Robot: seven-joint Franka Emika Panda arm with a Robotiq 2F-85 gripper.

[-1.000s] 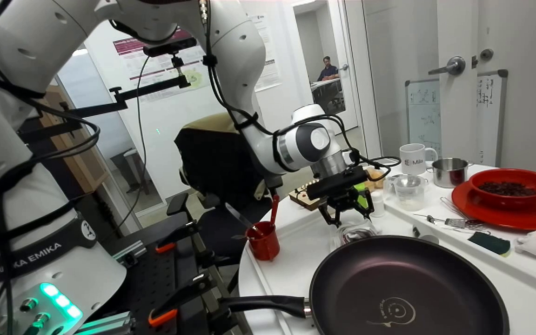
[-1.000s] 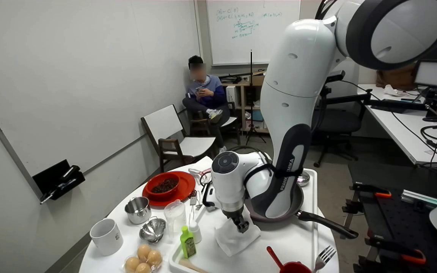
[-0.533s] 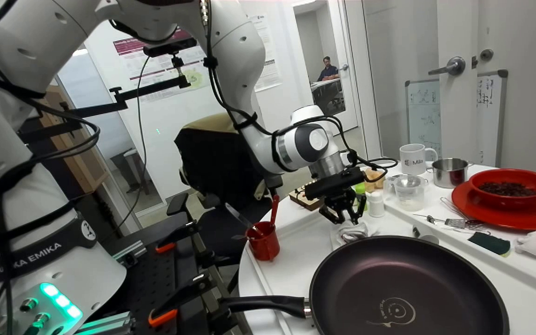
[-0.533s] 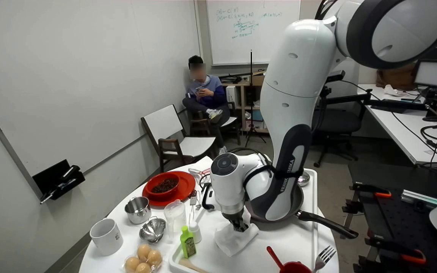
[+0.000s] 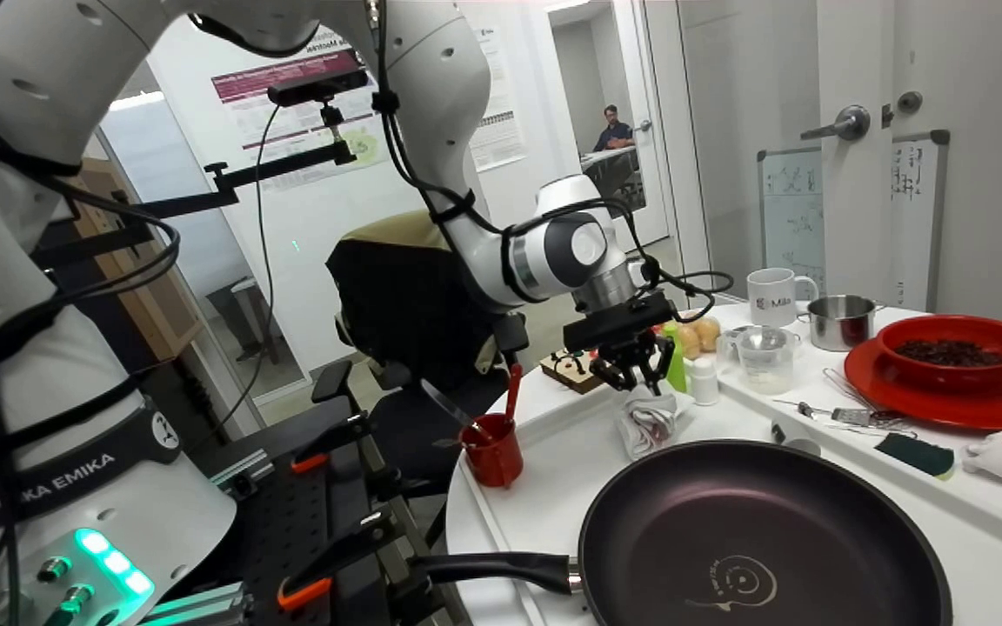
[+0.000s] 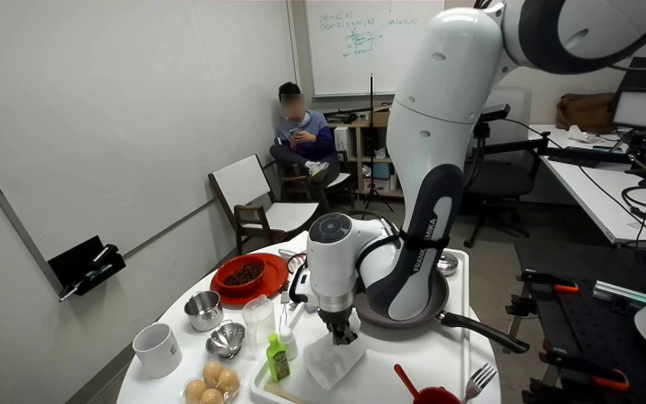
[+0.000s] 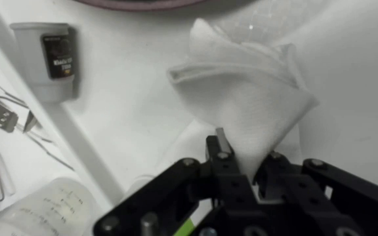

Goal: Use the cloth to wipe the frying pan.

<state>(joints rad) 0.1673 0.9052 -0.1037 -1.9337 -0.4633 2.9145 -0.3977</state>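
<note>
The white cloth (image 7: 241, 91) hangs folded from my gripper (image 7: 248, 147), its upper part pinched between the fingers and its loose end fanning out in the wrist view. In an exterior view the cloth (image 5: 647, 430) dangles below the gripper (image 5: 640, 382), over the white tray. Part of the cloth (image 6: 331, 362) also shows beneath the gripper in an exterior view. The dark frying pan (image 5: 779, 522) lies beside the cloth, its black handle (image 5: 501, 567) reaching over the tray's edge. Only the rim of the pan (image 7: 143, 6) enters the wrist view; the arm partly covers it in an exterior view.
A red cup (image 5: 494, 456) with utensils stands near the handle. Close to the gripper are a green bottle (image 6: 278, 359) and a white shaker (image 5: 704, 382). A container (image 7: 44, 62) lies along the tray wall. Beyond are a measuring jug (image 6: 258, 320) and red bowl (image 6: 239, 275).
The fingers have come together on the cloth. Gripper and cloth have since risen and shifted slightly away from the pan, toward the green bottle. The pan has stayed put.
</note>
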